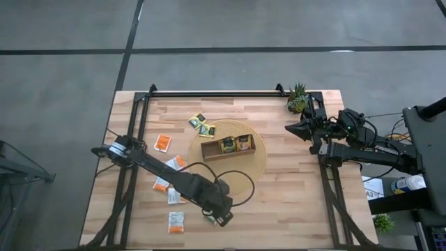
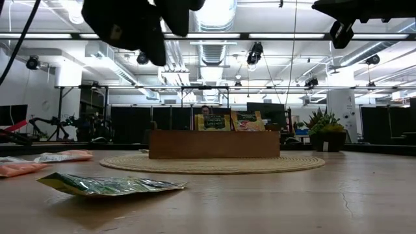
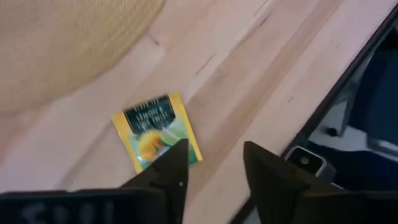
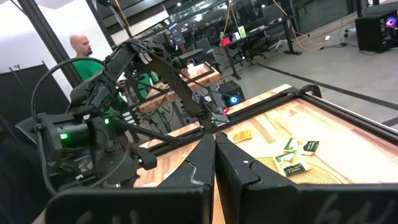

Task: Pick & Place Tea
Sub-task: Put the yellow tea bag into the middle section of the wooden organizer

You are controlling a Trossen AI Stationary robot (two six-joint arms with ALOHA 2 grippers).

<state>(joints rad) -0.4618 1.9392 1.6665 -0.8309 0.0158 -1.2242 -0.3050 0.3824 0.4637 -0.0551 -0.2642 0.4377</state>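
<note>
A yellow-green tea sachet (image 3: 155, 130) lies flat on the wooden table near its front edge; the low view shows this sachet (image 2: 110, 185) resting on the board. My left gripper (image 3: 214, 149) hangs open just above it, clear of it, and from above the left gripper (image 1: 221, 217) sits over the table's near edge. Other tea sachets lie loose: yellow-green ones (image 1: 201, 125) at the back and orange ones (image 1: 162, 143) on the left. The brown tray (image 1: 209, 152) holds more. My right gripper (image 1: 293, 127) waits shut at the far right.
The tray stands on a round woven mat (image 1: 254, 171). White and orange sachets (image 1: 176, 222) lie at the near left. A small potted plant (image 1: 298, 97) stands at the far right corner. A person in green (image 4: 81, 53) shows beyond the table.
</note>
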